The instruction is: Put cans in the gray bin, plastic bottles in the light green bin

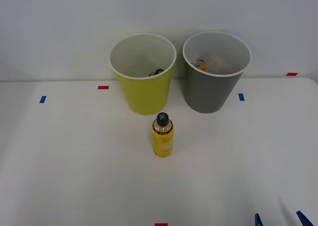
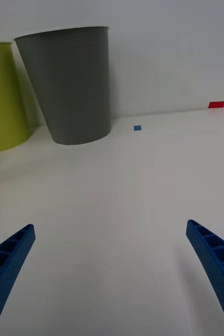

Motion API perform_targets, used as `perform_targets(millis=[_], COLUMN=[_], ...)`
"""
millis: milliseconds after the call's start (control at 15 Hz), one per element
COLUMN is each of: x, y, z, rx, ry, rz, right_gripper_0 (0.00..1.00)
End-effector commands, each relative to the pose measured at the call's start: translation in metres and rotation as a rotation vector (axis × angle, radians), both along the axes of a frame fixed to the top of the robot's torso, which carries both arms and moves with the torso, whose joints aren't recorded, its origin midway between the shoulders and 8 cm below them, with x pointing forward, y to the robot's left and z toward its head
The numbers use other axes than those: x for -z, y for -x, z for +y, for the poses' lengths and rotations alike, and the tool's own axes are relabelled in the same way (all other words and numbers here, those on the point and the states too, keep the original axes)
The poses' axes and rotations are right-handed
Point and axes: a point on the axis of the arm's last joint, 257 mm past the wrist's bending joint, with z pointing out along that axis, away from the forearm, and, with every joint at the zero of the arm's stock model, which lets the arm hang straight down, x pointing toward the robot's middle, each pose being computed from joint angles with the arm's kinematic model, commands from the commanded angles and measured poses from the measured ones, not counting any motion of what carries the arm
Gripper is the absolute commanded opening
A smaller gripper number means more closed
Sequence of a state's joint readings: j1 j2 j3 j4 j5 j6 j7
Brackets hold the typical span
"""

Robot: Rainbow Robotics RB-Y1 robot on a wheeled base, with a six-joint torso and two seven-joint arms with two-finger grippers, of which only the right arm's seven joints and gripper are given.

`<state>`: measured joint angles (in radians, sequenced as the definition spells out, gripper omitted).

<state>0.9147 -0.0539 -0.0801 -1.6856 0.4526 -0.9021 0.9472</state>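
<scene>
Your target is the yellow bottle, standing upright on the counter with its black cap up, long axis vertical, just in front of the light green bin, which sits at its 12 o'clock; the gray bin, with an orange can inside, lies at its 1 o'clock. From your right gripper, low at the counter's near right, the bottle lies around 10 o'clock, well apart. The gripper is spread wide, holding nothing, pointing toward the gray bin.

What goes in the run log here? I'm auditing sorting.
right gripper open, empty | bottle upright on table | can in gray bin
</scene>
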Motion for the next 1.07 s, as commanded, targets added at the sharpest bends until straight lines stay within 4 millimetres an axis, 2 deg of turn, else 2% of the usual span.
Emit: perform_targets(millis=[67, 267, 467, 733, 1067], x=[0.003, 0.000, -0.011, -0.008, -0.005], y=[-0.014, -0.017, -0.017, -0.003, -0.001], z=[-0.002, -0.005, -0.012, -0.017, -0.014], rx=[-0.003, 0.017, 0.109, 0.194, 0.186], ry=[0.033, 0.039, 0.048, 0.030, 0.000], rz=[-0.014, -0.025, -0.079, -0.071, -0.063], right_gripper_0=[1.00, 1.00, 1.00, 1.00, 1.00])
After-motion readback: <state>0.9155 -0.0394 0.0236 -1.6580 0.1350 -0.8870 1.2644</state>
